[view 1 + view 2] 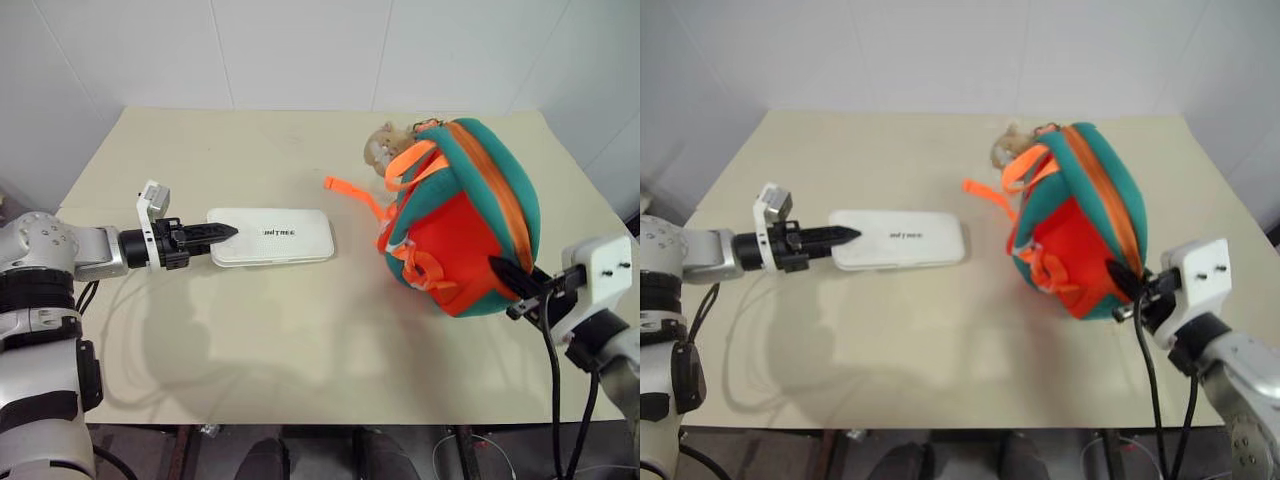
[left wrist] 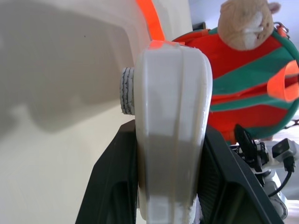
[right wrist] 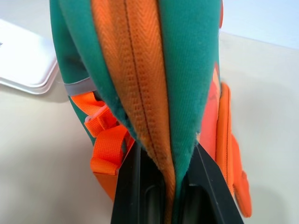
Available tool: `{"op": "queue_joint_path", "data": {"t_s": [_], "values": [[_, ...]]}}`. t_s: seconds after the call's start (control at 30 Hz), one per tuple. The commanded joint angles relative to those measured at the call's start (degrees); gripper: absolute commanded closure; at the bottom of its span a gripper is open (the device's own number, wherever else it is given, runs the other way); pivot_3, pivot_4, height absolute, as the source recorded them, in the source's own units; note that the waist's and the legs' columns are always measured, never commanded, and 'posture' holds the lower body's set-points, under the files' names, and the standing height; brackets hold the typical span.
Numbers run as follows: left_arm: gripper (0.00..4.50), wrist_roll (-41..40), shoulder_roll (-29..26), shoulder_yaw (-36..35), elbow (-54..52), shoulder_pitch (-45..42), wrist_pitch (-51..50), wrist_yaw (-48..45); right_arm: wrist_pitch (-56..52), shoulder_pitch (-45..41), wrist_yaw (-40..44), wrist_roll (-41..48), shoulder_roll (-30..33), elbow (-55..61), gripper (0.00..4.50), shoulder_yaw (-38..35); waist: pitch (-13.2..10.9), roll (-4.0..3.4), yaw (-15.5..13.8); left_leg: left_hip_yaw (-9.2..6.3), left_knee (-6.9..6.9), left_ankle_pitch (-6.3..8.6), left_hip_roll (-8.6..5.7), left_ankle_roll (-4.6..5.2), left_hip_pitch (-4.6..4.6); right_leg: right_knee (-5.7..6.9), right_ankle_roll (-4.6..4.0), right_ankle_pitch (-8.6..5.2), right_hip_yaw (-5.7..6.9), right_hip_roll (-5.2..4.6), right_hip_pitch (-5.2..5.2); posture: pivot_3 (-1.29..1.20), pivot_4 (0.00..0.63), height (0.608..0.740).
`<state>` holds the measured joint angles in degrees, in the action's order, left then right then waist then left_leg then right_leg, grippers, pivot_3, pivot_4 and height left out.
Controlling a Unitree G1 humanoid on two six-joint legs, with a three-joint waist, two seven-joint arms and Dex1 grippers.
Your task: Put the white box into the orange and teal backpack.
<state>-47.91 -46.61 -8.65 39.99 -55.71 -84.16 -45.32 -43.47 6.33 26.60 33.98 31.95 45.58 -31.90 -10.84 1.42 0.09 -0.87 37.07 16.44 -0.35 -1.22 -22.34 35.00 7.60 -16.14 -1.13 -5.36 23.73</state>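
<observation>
— Two grips? Where was the white box (image 1: 271,237)?
— Held above the worktop (image 1: 300,340), left fingers (image 1: 215,233) clamped on its end. Right fingers (image 3: 208,186) pinched the orange and teal backpack's (image 1: 470,220) zipper edge.

Both arms are silver-grey metal with black joint bands. Each ends in a white camera block (image 1: 597,268) with small screws, above tapered black fingers (image 1: 213,234). Black cables (image 1: 553,380) hang from the right wrist.

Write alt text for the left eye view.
Above a beige table, the left claw grips one end of the white box, while the right claw pinches the zipper edge of the orange and teal backpack.
</observation>
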Motion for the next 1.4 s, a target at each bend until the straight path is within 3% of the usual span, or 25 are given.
{"op": "queue_joint_path", "data": {"t_s": [0.03,0.23,0.63,0.67,1.1,1.4], "values": [[3.26,1.93,-1.08,0.69,0.77,-2.35,1.51,-4.49,3.94,2.24,0.76,-0.62,-0.3,1.6,4.08,-0.19,0.0,0.0,0.0,0.0,0.01,0.0,0.0,0.01,0.03,0.0,0.0,0.0,0.0,0.0,-0.03,0.0,0.15,0.74],[3.26,4.9,-0.54,1.94,1.73,-3.28,2.52,-7.99,5.76,1.23,-2.18,0.52,-2.23,-1.89,4.08,-1.02,0.0,0.0,0.09,-0.03,0.03,-0.01,0.02,0.04,0.08,0.03,0.0,0.0,-0.01,0.0,-0.04,0.0,0.15,0.74],[3.26,8.1,0.44,1.65,2.31,-3.68,2.87,-10.91,6.72,4.61,2.18,4.52,2.0,-2.76,0.15,-5.25,0.0,0.01,-0.04,-0.07,0.02,-0.02,0.01,0.11,0.07,0.21,0.0,0.0,0.0,-0.01,-0.04,0.0,0.15,0.74],[3.26,8.22,0.49,1.63,2.33,-3.65,2.9,-11.07,6.59,5.22,2.68,4.74,2.8,-2.88,0.03,-5.89,0.0,0.01,-0.04,-0.06,0.04,-0.01,0.0,0.12,0.07,0.2,0.0,0.0,0.0,-0.02,-0.05,0.0,0.15,0.74],[3.26,10.75,1.1,2.08,4.3,-4.13,4.77,-13.45,1.1,15.15,10.3,7.97,13.22,-3.72,0.03,-16.39,0.03,0.05,-0.1,-0.08,0.07,-0.02,0.01,0.16,0.1,0.08,0.0,0.0,0.02,-0.01,-0.11,0.0,0.15,0.74],[3.26,11.72,1.69,2.3,4.6,-4.07,5.13,-14.57,-8.18,22.99,12.97,11.23,18.15,0.62,0.03,-17.98,0.02,0.07,-0.09,-0.08,0.1,-0.01,0.01,0.17,0.13,0.02,0.0,0.0,0.01,-0.01,-0.13,0.0,0.15,0.74]]}}
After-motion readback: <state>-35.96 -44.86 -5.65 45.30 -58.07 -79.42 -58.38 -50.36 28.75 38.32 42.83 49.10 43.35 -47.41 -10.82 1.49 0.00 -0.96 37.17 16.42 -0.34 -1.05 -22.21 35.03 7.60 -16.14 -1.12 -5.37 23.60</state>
